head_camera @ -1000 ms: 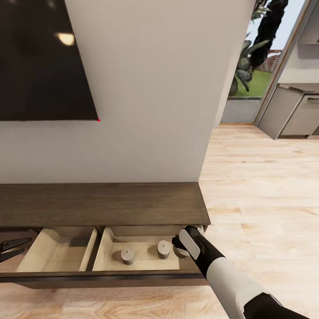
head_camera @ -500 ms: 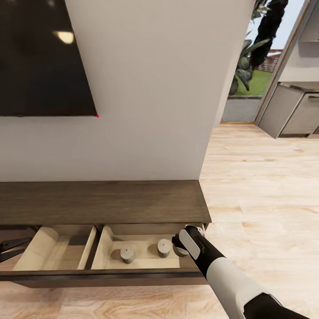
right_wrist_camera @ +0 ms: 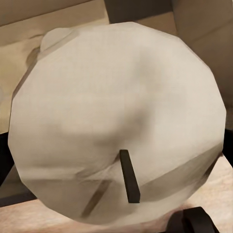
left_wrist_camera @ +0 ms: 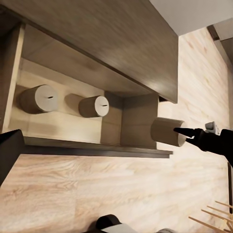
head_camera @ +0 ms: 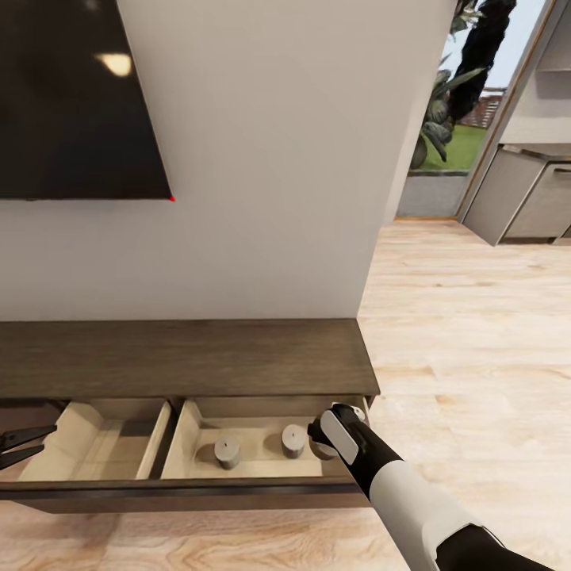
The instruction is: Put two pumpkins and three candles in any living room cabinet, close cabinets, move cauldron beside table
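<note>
Candles: two (head_camera: 228, 452) (head_camera: 293, 442) are stood upright in the right compartment of the cabinet's (head_camera: 182, 357) open drawer. A third candle (left_wrist_camera: 167, 131) is pinched between the right gripper's (left_wrist_camera: 187, 132) fingers over the drawer's right end. The left gripper (head_camera: 20, 446) is seen spread open by the drawer's left end.

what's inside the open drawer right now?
Two candles stand in the drawer's right compartment; the right gripper holds a third at its end. Front wall hides the near floor.

Third candle (head_camera: 323, 450) mostly hidden behind the right gripper (head_camera: 327, 444); left gripper (head_camera: 24, 446) cut off, perhaps open.
</note>
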You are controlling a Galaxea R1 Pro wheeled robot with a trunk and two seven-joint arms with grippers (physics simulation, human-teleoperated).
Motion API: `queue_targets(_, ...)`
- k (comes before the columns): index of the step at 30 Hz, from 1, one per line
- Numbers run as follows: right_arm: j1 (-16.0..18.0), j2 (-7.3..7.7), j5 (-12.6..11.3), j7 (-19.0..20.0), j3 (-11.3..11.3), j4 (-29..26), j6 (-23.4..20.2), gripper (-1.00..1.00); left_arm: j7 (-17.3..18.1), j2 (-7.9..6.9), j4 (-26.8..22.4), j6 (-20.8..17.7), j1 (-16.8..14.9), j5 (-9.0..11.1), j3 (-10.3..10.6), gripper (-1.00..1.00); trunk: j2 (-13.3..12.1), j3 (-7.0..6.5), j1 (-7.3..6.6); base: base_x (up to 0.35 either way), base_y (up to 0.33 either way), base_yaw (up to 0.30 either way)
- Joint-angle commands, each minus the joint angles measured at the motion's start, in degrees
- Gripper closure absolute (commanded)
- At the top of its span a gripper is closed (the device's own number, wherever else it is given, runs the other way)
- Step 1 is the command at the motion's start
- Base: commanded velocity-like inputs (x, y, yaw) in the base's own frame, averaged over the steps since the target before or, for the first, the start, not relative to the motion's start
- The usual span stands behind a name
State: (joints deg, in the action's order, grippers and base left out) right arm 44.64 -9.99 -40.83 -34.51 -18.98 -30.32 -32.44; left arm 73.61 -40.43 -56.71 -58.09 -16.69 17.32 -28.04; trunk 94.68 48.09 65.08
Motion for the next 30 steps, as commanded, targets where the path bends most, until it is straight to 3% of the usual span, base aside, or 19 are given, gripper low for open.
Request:
queue_targets(1,0.0,0.00,-0.1,0.0,0.0,0.0,0.1,1.00,0.0,0.00,0.0,0.0,0.0,0.0,0.0,-1.00,0.4,0.18,0.23,0.000,0.000,0.000)
queue_targets(5,0.0,0.00,-0.1,0.0,0.0,0.0,0.2,1.00,0.9,-0.30,0.0,-0.1,0.0,0.2,-0.1,-1.00,2.0,0.90,1.10,0.000,0.000,0.000)
queue_targets(9,0.0,0.00,0.0,0.0,0.0,0.0,0.2,1.00,6.8,-0.84,-0.1,-0.1,0.8,0.0,-0.2,-1.00,3.6,1.62,1.98,0.000,0.000,0.000)
queue_targets(15,0.0,0.00,0.0,0.0,0.0,0.0,0.2,1.00,16.4,-4.05,0.0,0.1,4.1,0.0,-0.4,-1.00,6.0,2.70,3.30,0.000,0.000,0.000)
queue_targets(30,0.0,0.00,-0.1,0.0,-0.1,0.1,2.8,1.00,16.4,-4.83,-0.1,0.3,5.1,0.7,-0.5,-1.00,12.0,5.39,6.59,0.000,0.000,0.000)
